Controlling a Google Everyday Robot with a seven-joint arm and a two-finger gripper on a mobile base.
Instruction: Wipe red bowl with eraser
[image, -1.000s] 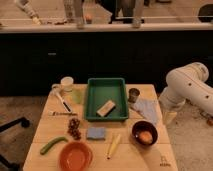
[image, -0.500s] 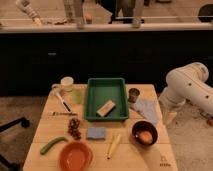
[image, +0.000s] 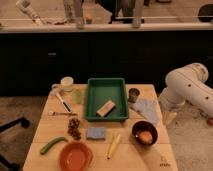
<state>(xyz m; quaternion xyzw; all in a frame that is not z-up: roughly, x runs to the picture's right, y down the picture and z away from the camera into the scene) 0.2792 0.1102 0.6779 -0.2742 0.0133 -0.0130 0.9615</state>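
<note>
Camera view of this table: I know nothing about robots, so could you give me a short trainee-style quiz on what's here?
1. True or false: the eraser lies inside the green tray.
2. Which sits nearer the red bowl? A) blue sponge B) metal cup
3. Fill in: as pictured, the gripper hangs by the table's ___ edge.

Key: 1 true; 2 A; 3 right.
</note>
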